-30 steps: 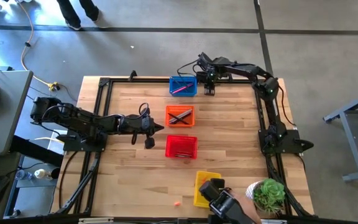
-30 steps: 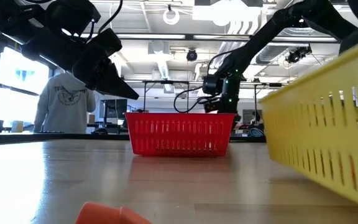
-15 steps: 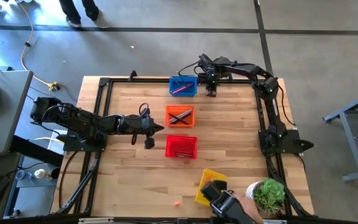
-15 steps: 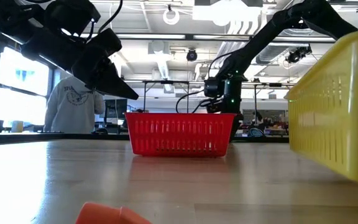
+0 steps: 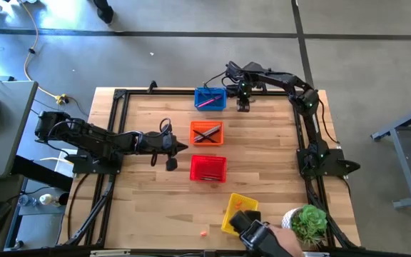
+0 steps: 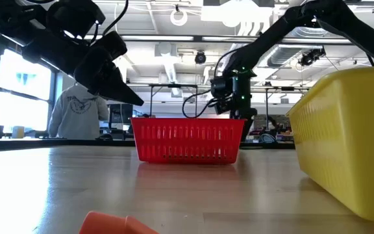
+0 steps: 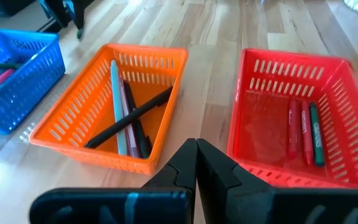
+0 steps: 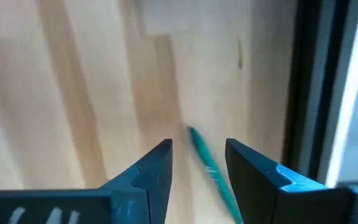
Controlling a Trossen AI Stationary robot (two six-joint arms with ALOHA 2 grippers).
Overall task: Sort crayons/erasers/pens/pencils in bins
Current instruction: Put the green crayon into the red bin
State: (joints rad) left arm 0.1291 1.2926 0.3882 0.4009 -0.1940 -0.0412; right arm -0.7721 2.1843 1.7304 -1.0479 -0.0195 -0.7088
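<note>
**Right tool poised over a green stick beside the blue bin**

Wooden bench [image 5: 262,143] under a dark frame, seen from above, with a grey workshop floor around it.

A thin green stick [image 8: 211,172], a crayon by its look, lies flat on the wood at about one o'clock from the bench's middle, just beside the blue bin [image 5: 210,98]. Through the right wrist camera it lies between the fingers of the right tool [image 8: 197,163], its long axis slanting across the gap. The fingers stand apart, grasping nothing. The right arm is much the nearer, so this pick looks to be its job; the tool may need a slight turn to close squarely across the stick.

Outward from there, bins run toward six o'clock: an orange bin [image 5: 207,133] with dark pens, a red bin [image 5: 208,168] with crayons, and a yellow bin [image 5: 235,213] at the near edge. A small orange-red eraser [image 5: 203,233] lies loose near the yellow bin.

The left tool [image 5: 171,147] waits at nine o'clock, clenched and empty.

A person stands in the room beyond.
</note>
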